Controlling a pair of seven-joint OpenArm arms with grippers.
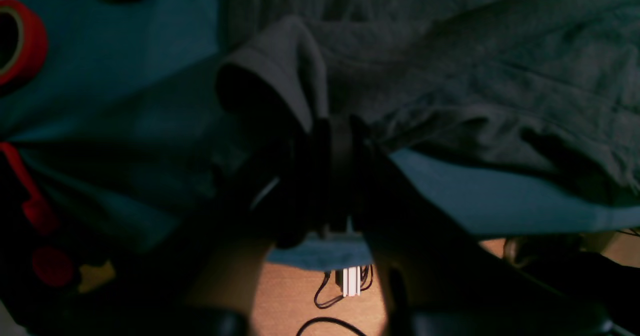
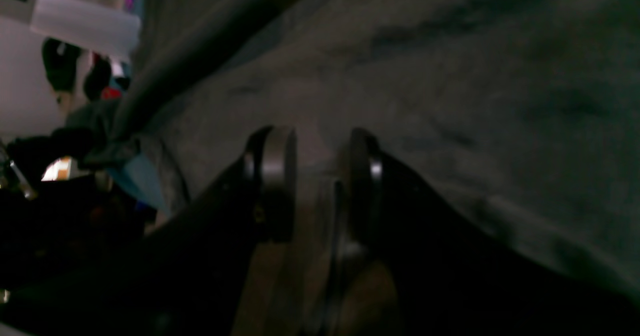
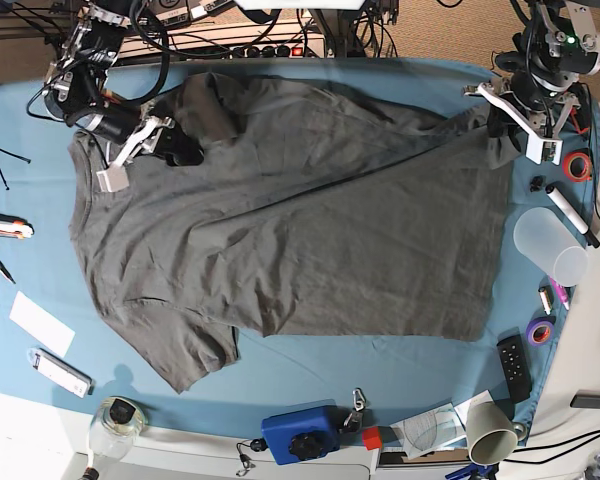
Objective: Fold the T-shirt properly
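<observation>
We see the T-shirt (image 3: 300, 220) spread over the blue-covered surface (image 3: 380, 360), filling most of its middle, with one sleeve sticking out toward the near left corner in the base view.

Our left gripper (image 1: 330, 136) sits at the far right corner of the shirt in the base view. In its wrist view a bunched fold of grey cloth rises right at the tips, and the dark fingers (image 1: 350, 141) stand close together with the cloth pinched between them. The fabric stretches from there in taut creases across the shirt.

Our right gripper (image 2: 317, 171) is over the shirt's far left part, near the sleeve and collar. In its wrist view the two round fingers (image 2: 277, 166) stand apart with a clear gap, grey fabric lying behind them; nothing seems clamped in that gap.

A roll of red tape (image 1: 22, 41) lies on the blue cloth beside the left arm. A clear cup (image 3: 550, 245) rests at the right edge.
</observation>
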